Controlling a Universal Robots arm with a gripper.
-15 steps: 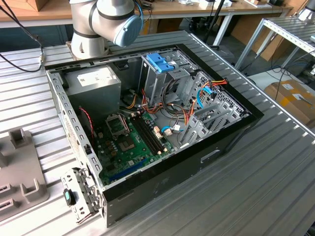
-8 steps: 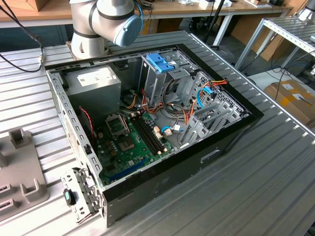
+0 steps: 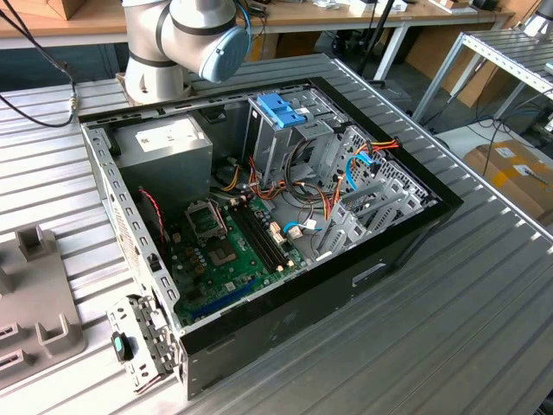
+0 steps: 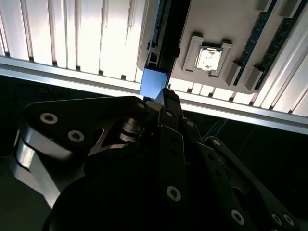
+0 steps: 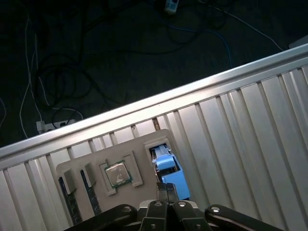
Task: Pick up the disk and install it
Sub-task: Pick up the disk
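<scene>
The disk (image 5: 172, 174) stands on edge in a slot of a grey parts tray (image 5: 79, 166); its light-blue carrier rail faces me. In the second wrist view the disk (image 4: 155, 83) shows as a blue end with a dark body behind it. My gripper (image 5: 166, 188) hangs just above the blue rail, and its dark fingertips (image 4: 166, 96) are pressed together with nothing between them. I cannot tell whether they touch the rail. The open computer case (image 3: 406, 246) lies on the ribbed metal table, away from the tray.
On the tray sit a processor chip (image 5: 118, 174) and two memory sticks (image 5: 72, 192) beside the disk slot. Inside the case are a metal drive cage with a blue latch (image 3: 281, 111), a grey power supply (image 3: 164, 143) and a green motherboard (image 3: 220, 251). The arm's base (image 3: 186, 39) stands behind the case.
</scene>
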